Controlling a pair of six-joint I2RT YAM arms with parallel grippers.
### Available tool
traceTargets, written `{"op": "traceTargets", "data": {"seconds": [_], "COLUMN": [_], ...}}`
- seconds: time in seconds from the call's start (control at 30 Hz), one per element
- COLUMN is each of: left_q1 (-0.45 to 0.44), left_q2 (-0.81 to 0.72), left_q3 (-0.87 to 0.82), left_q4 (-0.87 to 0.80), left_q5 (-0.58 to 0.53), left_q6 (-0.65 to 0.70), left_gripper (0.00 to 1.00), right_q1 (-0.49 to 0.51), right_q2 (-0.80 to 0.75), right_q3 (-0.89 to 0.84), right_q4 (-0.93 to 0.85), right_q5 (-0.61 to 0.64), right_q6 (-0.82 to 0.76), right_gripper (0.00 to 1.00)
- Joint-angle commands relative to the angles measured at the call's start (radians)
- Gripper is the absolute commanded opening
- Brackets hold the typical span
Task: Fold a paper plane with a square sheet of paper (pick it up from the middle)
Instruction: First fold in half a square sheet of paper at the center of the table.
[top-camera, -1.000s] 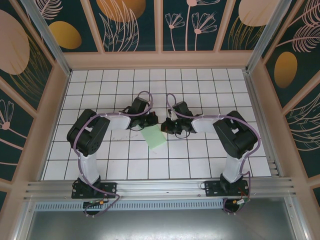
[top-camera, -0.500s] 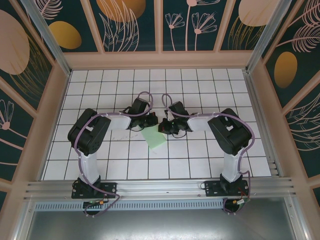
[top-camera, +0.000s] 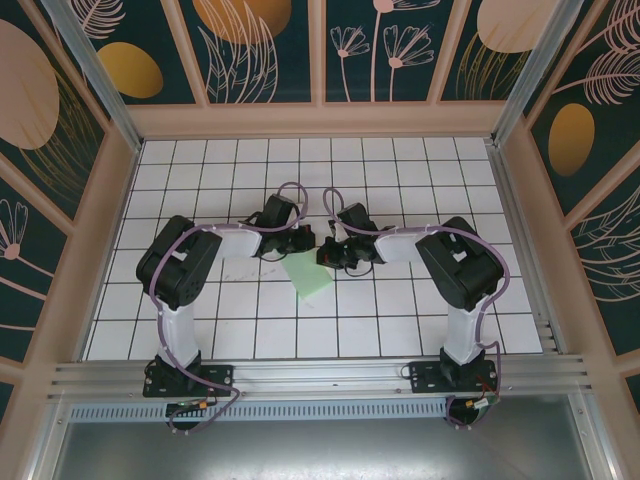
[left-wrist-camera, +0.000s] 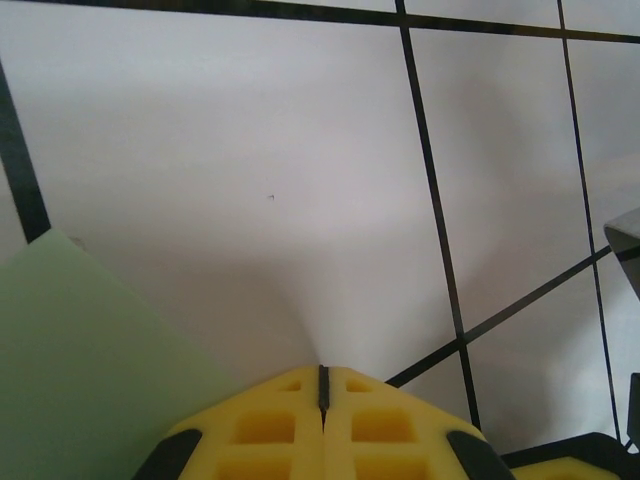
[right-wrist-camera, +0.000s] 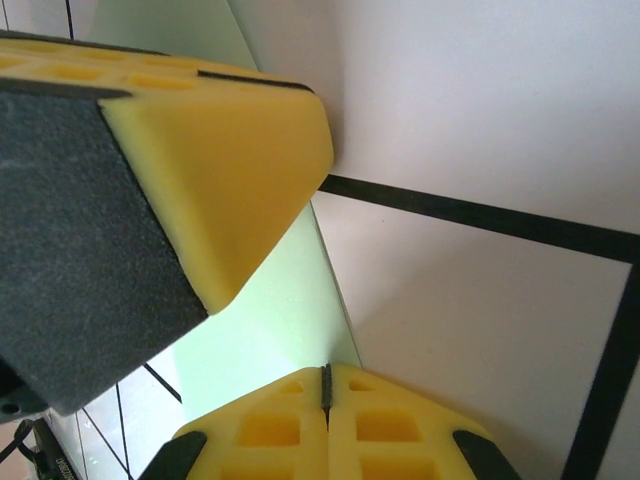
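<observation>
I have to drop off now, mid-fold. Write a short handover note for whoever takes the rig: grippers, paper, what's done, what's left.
Left gripper: shut, nothing between its fingers, tip low over the table beside a corner of the sheet of paper.
Right gripper: shut, tip at the sheet's edge, close to the left gripper; no paper seen between its fingers.
Paper: pale green, lying flat and tilted at mid-table, its far edge by both tips.
Done: it shows as a small four-sided piece, so perhaps some folding; creases cannot be made out.
Left: no pointed plane shape yet, so the remaining folds.

small white lettering on a black part of the arm, at the bottom left of the right wrist view.
</observation>
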Motion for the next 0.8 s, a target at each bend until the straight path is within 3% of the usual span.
{"op": "traceTargets", "data": {"seconds": [0.0, 0.43, 0.77], "left_q1": [0.049, 0.097, 0.112], "left_q2": [0.043, 0.077, 0.115], "left_q3": [0.027, 0.091, 0.148], "left_q4": [-0.017, -0.031, -0.082], "left_q5": [-0.064, -0.048, -0.121], "left_q6": [0.05, 0.08, 0.112], "left_gripper": [0.0, 0.01, 0.0], "right_q1": [0.004, 0.004, 0.004], "right_q2": [0.014, 0.018, 0.014], "right_q3": [-0.052, -0.061, -0.064], "right_q4": [-0.122, -0.127, -0.131], "right_q5": [0.044, 0.042, 0.044], "right_q6": [-0.022, -0.026, -0.023], "right_gripper": [0.0, 0.0, 0.0]}}
